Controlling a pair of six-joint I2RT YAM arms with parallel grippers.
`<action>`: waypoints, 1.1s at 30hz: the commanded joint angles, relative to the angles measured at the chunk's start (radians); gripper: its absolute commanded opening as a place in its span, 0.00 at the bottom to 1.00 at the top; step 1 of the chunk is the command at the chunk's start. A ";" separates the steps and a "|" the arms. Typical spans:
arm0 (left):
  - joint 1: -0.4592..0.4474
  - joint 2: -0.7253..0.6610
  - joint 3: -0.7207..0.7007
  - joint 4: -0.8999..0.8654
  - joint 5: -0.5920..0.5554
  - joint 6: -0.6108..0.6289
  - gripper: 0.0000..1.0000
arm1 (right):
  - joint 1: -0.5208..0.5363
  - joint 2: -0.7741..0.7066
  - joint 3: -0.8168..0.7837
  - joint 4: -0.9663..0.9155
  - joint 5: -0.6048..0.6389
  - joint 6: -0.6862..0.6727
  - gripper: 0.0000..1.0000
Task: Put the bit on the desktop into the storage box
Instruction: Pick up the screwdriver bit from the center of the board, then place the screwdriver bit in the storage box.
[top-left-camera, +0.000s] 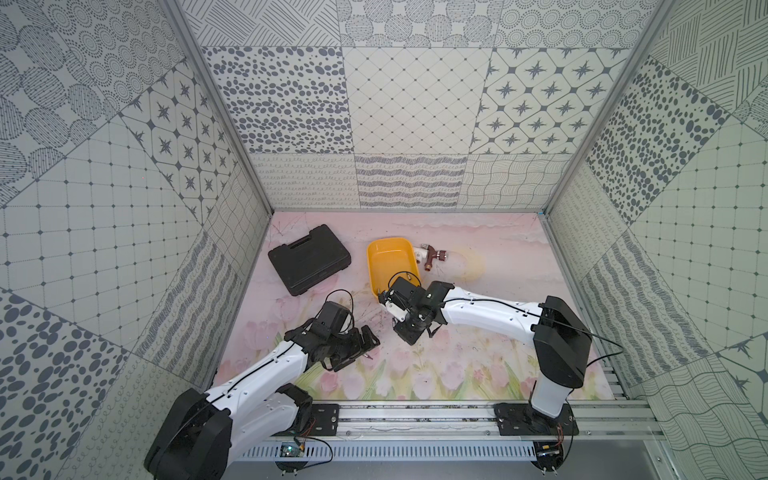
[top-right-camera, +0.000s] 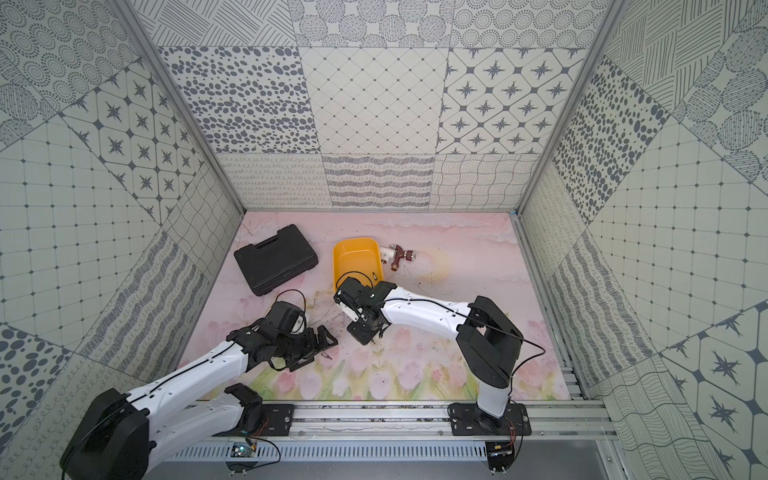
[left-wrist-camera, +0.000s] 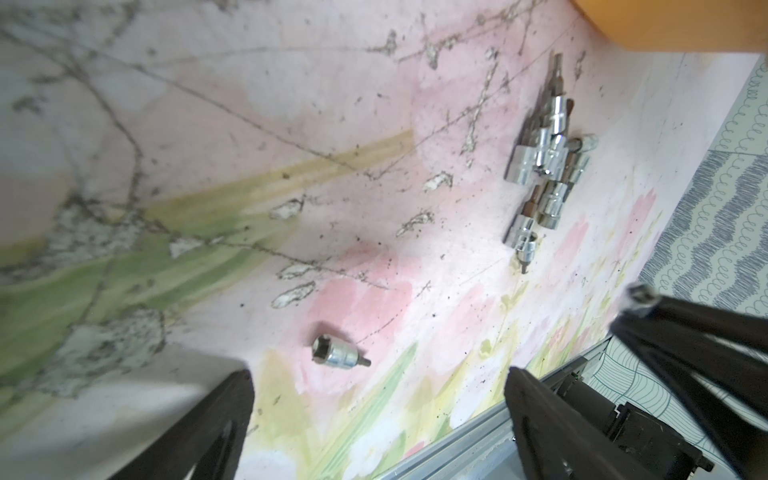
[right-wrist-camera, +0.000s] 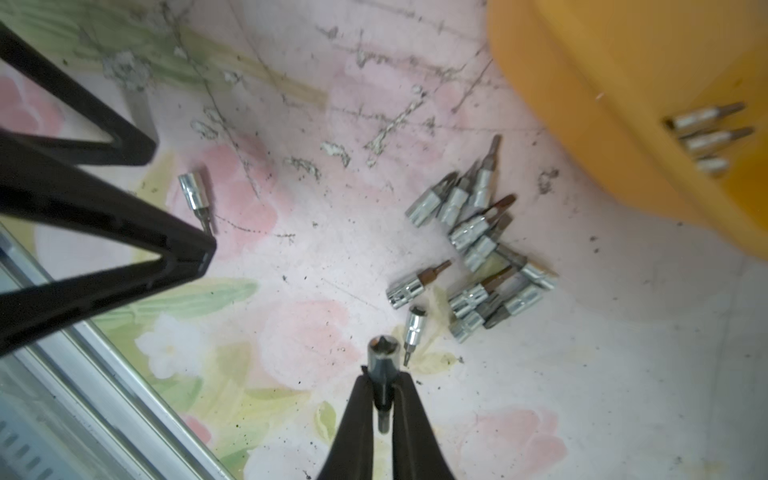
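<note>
The right gripper (right-wrist-camera: 381, 376) is pinched tight on one bit (right-wrist-camera: 379, 353), held over the desktop (right-wrist-camera: 291, 316). The bit pile (right-wrist-camera: 478, 257) lies between it and the yellow storage box (right-wrist-camera: 615, 124), far of centre, which holds what look like three bits (right-wrist-camera: 706, 133). At near left, the left gripper (left-wrist-camera: 378, 386) gapes wide and empty beside a lone bit (left-wrist-camera: 337, 354).
</note>
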 joint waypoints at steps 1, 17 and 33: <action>0.001 -0.004 0.013 -0.029 -0.013 0.025 0.99 | -0.047 -0.048 0.077 0.021 0.003 0.004 0.00; 0.001 0.003 0.007 -0.024 0.000 0.031 0.99 | -0.211 0.150 0.389 0.063 0.091 0.000 0.00; 0.001 0.013 0.029 -0.051 -0.007 0.050 0.99 | -0.237 0.455 0.578 0.066 0.088 0.020 0.00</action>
